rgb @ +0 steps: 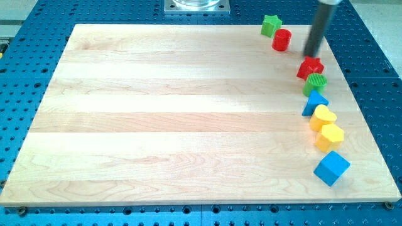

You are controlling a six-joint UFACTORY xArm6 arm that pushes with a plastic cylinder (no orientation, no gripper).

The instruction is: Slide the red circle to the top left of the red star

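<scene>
Pale wooden board [188, 113] lying on a blue perforated table [25, 75], all blocks crowded along the view's right edge, the broad middle and left bare.

Small red circle block [282, 39] sitting near the view's top right, touching or just beside a green star block [271, 25] above and to its left. Red star block [310, 67] lower and to the view's right of the red circle, apart from it. Already up and to the left of the star, then, so the task judged close to met or met outright; perhaps only a small nudge wanted to bring the circle nearer.

Dark straight rod, my tip [311, 55], standing just above the red star's upper edge and to the right of the red circle, near both; contact with the star impossible to tell for certain. No gripper here to open or close, only the rod end, holding nothing. Placed between the two red blocks, likely so as to part them or to finish a push.

Below the red star, running down the right side in a line: green ridged round block [316, 81] touching the star, blue triangular block [314, 103], yellow heart block [324, 117], yellow hexagonal block [330, 135], then a blue cube [331, 168] slightly apart. Risk judged: any downward sweep disturbing that tight chain.
</scene>
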